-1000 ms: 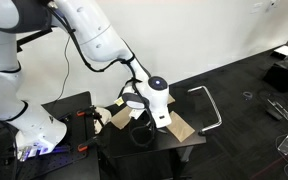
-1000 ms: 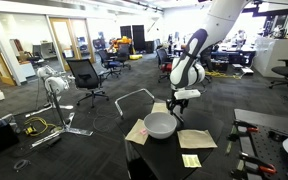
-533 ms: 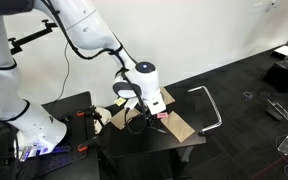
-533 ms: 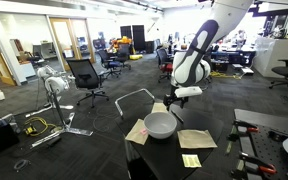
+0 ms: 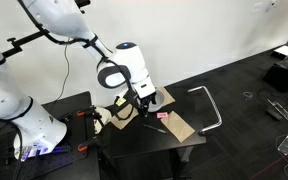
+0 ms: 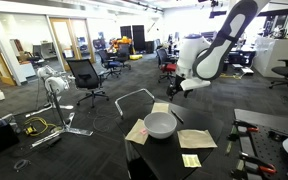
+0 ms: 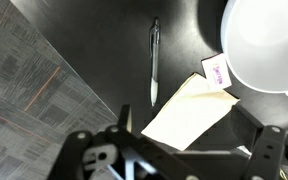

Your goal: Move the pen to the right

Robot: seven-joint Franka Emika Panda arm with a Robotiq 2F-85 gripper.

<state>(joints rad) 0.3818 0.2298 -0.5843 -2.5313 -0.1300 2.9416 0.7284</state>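
The pen [image 7: 154, 62], slim with a dark upper end and a white lower end, lies on the black tabletop [image 7: 94, 40] in the wrist view, left of a white bowl [image 7: 264, 45]. My gripper [image 7: 179, 160] is open and empty. It hangs above the table, apart from the pen, with a tan paper sheet [image 7: 189, 105] showing between its fingers. The gripper shows raised over the table in both exterior views [image 5: 136, 98] [image 6: 177, 88]. The pen is small but can be made out in the first of them.
The white bowl [image 6: 160, 124] stands mid-table among tan paper sheets [image 6: 196, 139]. A small pink tag [image 7: 215, 70] lies beside the bowl. The table edge runs along grey carpet [image 7: 34, 90]. Clamps and tools sit on a side bench [image 5: 84, 113].
The arm has lifted up and drawn back from the table surface over the last second; the gripper now hangs higher above the bowl and papers. Pen and bowl have not moved.
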